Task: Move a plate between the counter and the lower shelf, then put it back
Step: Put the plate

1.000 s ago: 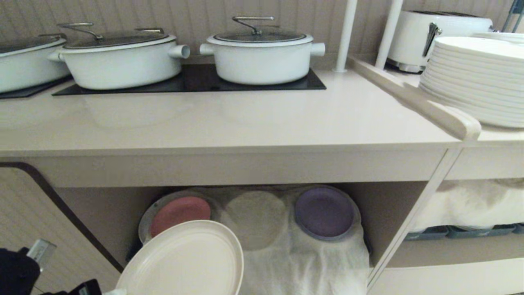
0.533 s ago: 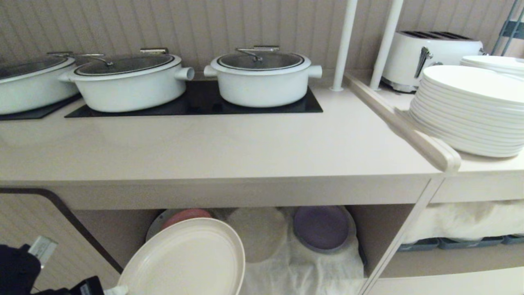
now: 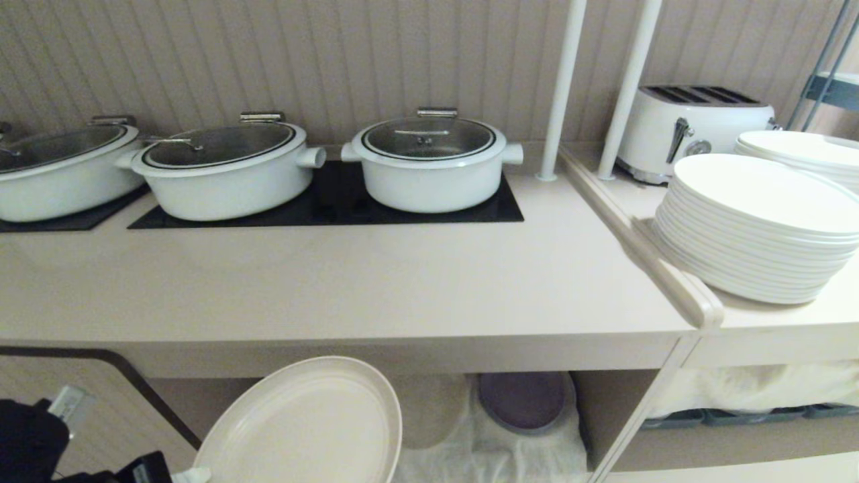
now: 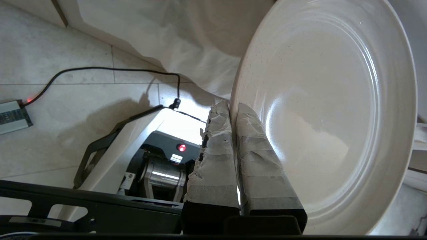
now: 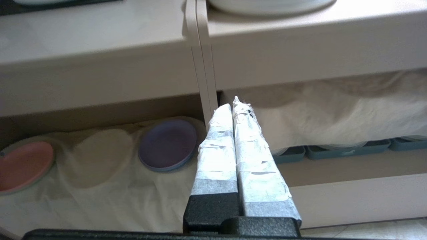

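I see the left gripper (image 4: 233,108) at seven o'clock in the head view, fingers clamped on the rim of the plate (image 3: 305,422). The plate hangs tilted in front of the lower shelf (image 3: 510,456), below the front edge of the counter (image 3: 376,282). A purple plate (image 3: 522,401) lies on the shelf cloth at five o'clock. The right gripper (image 5: 233,106) sits low before the shelves, fingers pressed together on nothing.
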{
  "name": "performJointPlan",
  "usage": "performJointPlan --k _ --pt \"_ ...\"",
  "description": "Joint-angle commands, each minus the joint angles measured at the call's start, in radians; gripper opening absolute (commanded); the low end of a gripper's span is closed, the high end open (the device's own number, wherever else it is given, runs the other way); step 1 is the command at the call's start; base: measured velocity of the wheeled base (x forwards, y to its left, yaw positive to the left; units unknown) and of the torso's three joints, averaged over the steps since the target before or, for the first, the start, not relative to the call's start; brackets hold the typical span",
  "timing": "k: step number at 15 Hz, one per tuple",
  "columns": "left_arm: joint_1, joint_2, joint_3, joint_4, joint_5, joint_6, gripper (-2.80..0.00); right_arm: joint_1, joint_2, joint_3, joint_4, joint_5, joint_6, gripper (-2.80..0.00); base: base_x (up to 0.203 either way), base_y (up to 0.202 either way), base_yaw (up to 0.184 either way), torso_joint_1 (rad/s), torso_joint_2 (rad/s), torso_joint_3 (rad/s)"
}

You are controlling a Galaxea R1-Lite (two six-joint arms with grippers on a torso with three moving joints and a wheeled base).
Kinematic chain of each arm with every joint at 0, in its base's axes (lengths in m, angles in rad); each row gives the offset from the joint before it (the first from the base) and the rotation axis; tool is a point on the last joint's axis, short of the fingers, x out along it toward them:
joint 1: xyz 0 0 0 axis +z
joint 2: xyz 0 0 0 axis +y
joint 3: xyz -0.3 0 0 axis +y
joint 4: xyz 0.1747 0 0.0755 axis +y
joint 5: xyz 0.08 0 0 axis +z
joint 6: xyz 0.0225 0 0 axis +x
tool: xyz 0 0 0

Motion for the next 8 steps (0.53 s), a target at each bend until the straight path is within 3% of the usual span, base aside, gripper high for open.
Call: performJointPlan --k 1,4,8 --pt "0.0 0.001 0.0 0.001 0.001 -0.006 -2.8 0.0 0.0 0.0 0.0 0.0 0.001 -2.8 0.0 0.0 0.0 0.273 -0.59 -0.318" --pt "0.0 0.0 0.0 0.002 0.003 -0.006 -2.8 0.0 0.0 0.0 0.0 0.0 0.001 -2.8 0.0 0.0 0.0 0.279 -0.59 -0.307" --pt "0.001 0.0 -0.008 0.002 0.003 -0.006 -2.8 0.0 0.0 0.0 0.0 0.0 0.001 -2.8 0.0 0.0 0.0 0.196 -0.4 -0.211"
